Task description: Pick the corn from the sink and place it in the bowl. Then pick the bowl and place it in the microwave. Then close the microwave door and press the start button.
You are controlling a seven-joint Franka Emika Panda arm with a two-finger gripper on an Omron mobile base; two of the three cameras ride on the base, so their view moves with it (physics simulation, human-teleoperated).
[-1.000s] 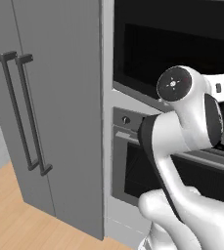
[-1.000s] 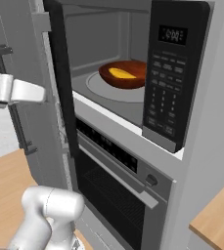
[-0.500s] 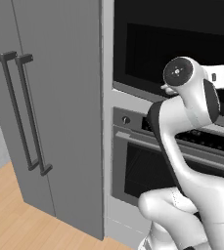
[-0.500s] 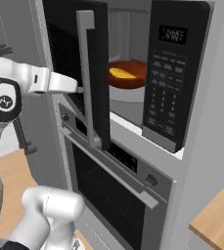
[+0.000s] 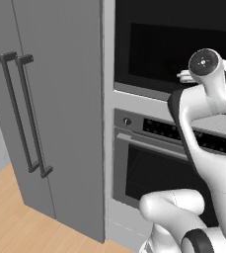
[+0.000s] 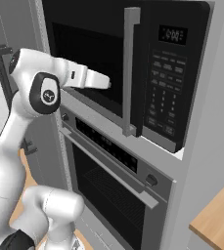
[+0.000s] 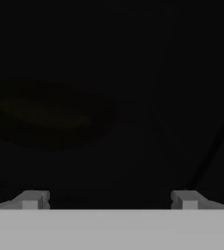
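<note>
Gripper [image 7: 108, 197], its two fingertips spread wide and holding nothing, faces the one closed microwave door [image 6: 91, 58], through whose dark window one bowl [image 7: 50, 114] shows faintly.

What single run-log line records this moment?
stage: closing door | microwave door: shut or nearly so | hand: open, empty, facing door glass | bowl: dimly seen behind glass | start button: not yet pressed

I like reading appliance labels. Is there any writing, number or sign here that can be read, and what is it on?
Microwave display: pale digits, too blurred to read.
Microwave keypad: rows of small labels, too small to read.
Oven control strip: tiny marks, unreadable.
Nothing else carries text.
</note>
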